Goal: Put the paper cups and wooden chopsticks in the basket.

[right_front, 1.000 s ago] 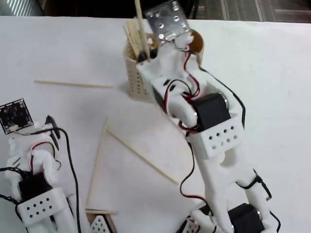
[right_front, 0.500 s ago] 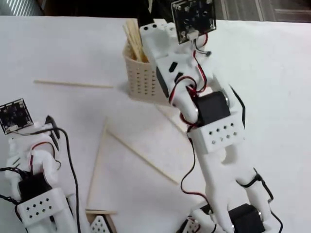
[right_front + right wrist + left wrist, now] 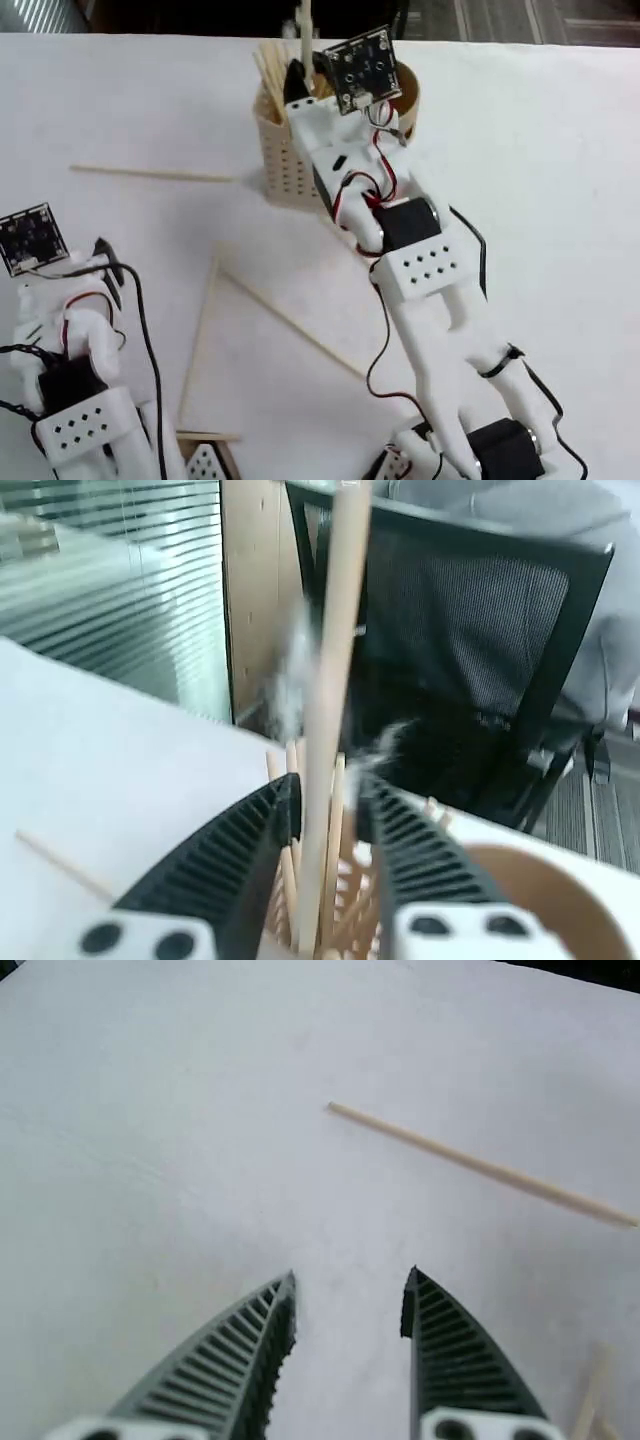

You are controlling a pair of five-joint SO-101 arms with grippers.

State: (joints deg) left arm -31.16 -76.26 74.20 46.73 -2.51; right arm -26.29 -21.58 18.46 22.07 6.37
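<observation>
Right gripper, high view: we see it above the basket, jaws pinched on the held chopstick. The stick's long axis is upright and its lower end sits among the bundled chopsticks in the basket. A paper cup shows at the basket's right end; we cannot tell if it is inside. The far chopstick lies crosswise on the table ahead of the left arm, so that arm is nearer to it, we judge. Left wrist view: left gripper partly open, empty, with a chopstick beyond its tips, lying across the jaws' line. Right wrist view: fingers hug the upright stick just over the bundle, so we judge a straight-down release comes next.
</observation>
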